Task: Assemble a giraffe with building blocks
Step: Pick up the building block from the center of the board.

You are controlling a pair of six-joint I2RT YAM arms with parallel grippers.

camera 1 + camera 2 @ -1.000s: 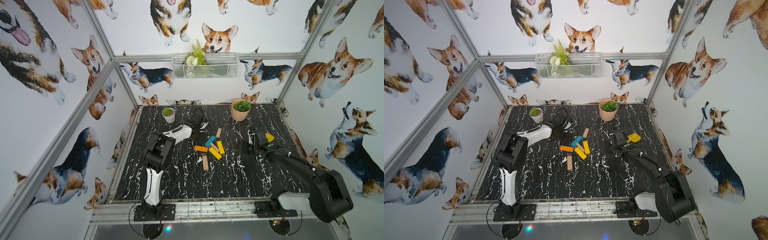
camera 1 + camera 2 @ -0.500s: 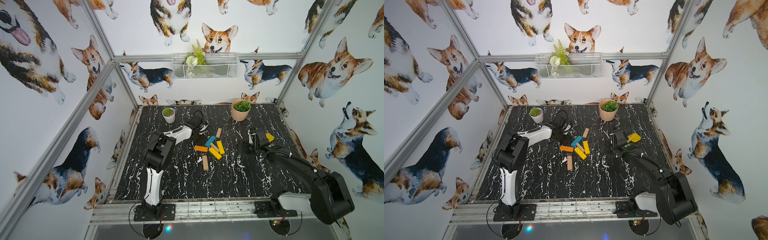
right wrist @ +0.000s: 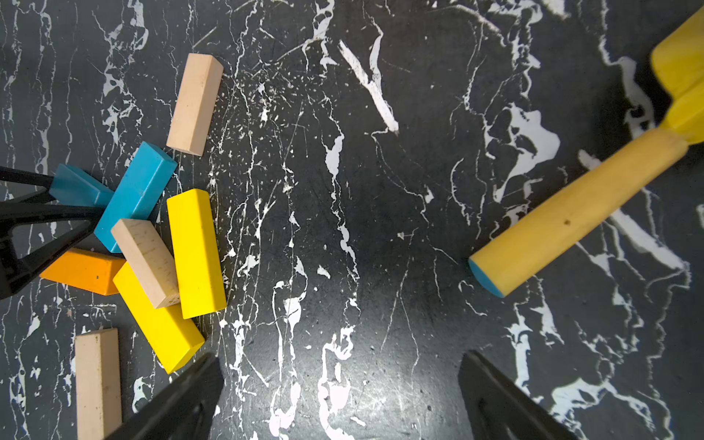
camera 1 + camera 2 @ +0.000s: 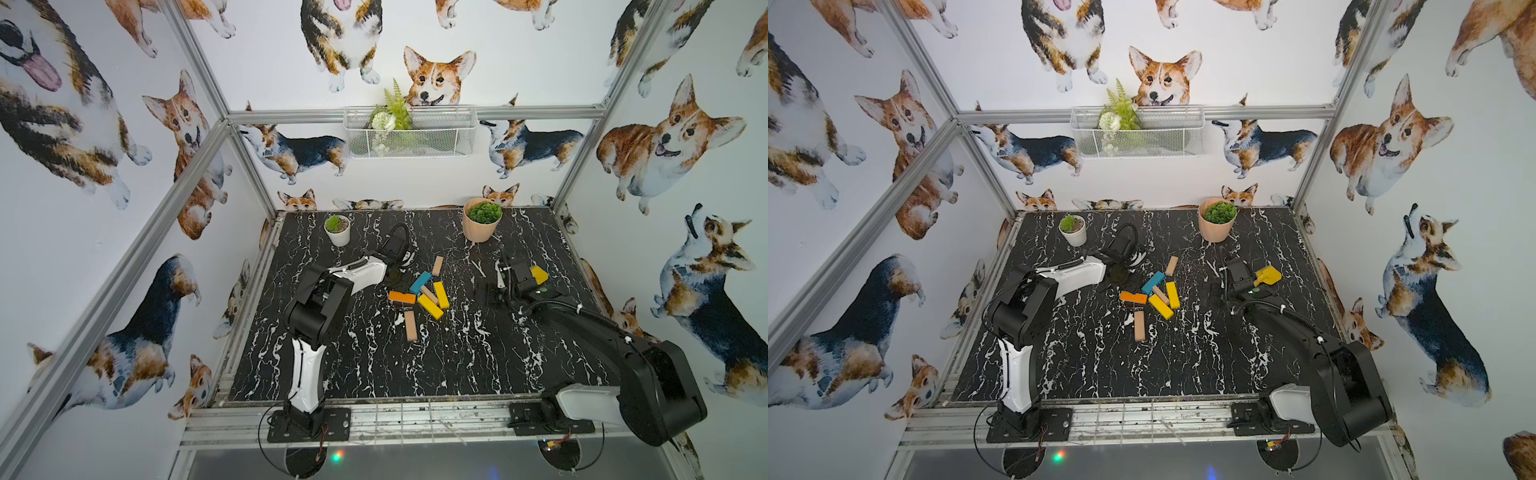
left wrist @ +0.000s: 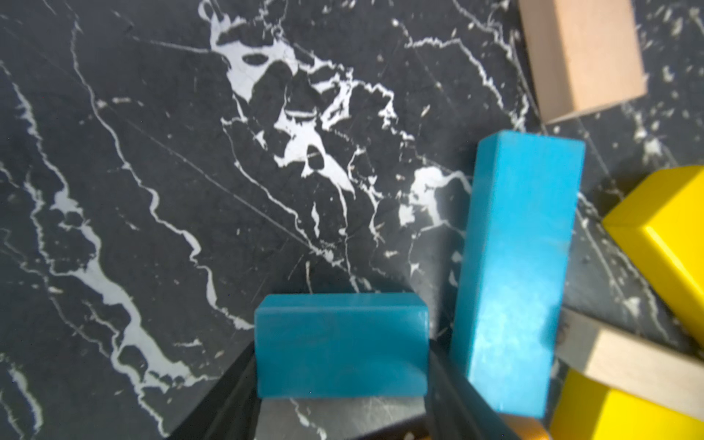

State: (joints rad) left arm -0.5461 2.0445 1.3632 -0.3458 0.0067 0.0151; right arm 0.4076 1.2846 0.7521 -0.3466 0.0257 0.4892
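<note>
The building blocks lie in a loose heap mid-table: a teal one (image 4: 419, 281), orange (image 4: 402, 297), two yellow (image 4: 441, 294) (image 4: 430, 306) and tan ones (image 4: 437, 265) (image 4: 410, 325). No giraffe figure is in view. My left gripper (image 5: 341, 343) reaches into the heap's left edge. Its jaws press on both ends of a second teal block (image 5: 341, 365), also seen in the right wrist view (image 3: 78, 186). My right gripper (image 3: 341, 358) hangs open over bare table to the right of the heap (image 4: 492, 291), with nothing between its fingers.
A yellow toy shovel (image 4: 539, 274) lies just right of the right gripper, handle (image 3: 571, 213) pointing towards the heap. A white plant pot (image 4: 337, 232) and a peach pot (image 4: 482, 224) stand at the back. A wire basket (image 4: 409, 133) hangs on the rear wall.
The left gripper's jaws have drawn in around the teal block. Both arms and the other blocks stay where they were.
</note>
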